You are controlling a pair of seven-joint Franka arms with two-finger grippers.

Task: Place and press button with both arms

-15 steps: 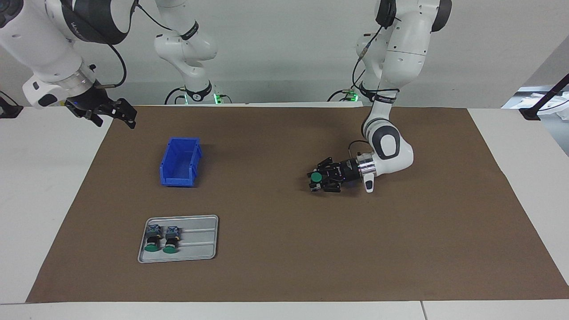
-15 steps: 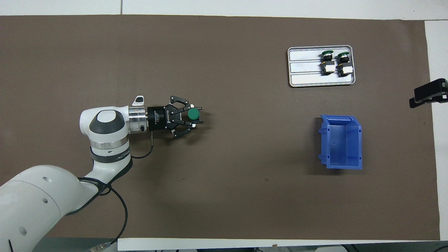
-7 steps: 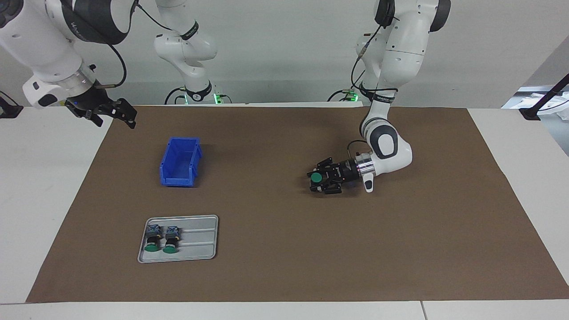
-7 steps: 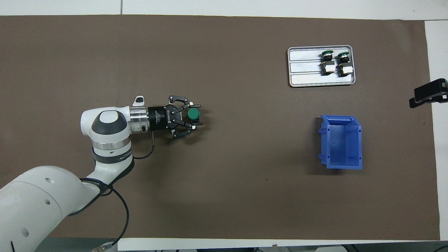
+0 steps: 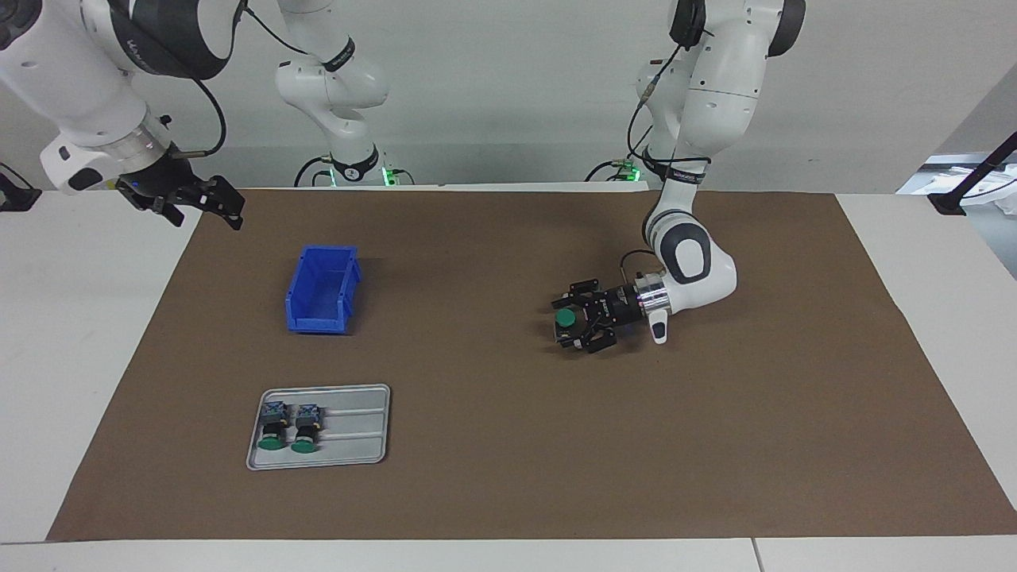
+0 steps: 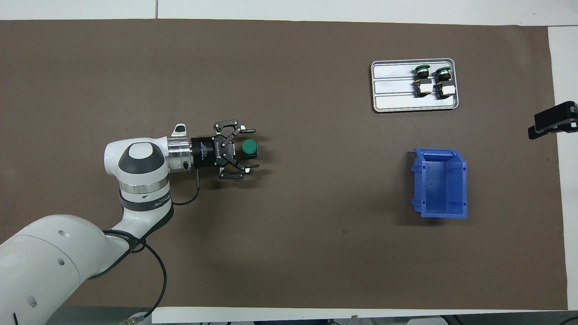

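Green button [image 6: 249,147] base partly hidden between spread left claw [image 6: 251,148] fingers.

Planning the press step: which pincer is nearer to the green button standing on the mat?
Left. The left pincer straddles the green button, fingers open; the right pincer waits over the table edge beside the blue bin.

We're looking at a robotics lab: three white arms [image 5: 699,95] bolted at a white table [image 5: 79,334] w/ a brown mat [image 5: 508,445], bare pale wall [image 5: 508,79], cabling and green status lights at the bases, plus a blue parts bin [image 5: 322,290] and metal tray [image 5: 349,429].
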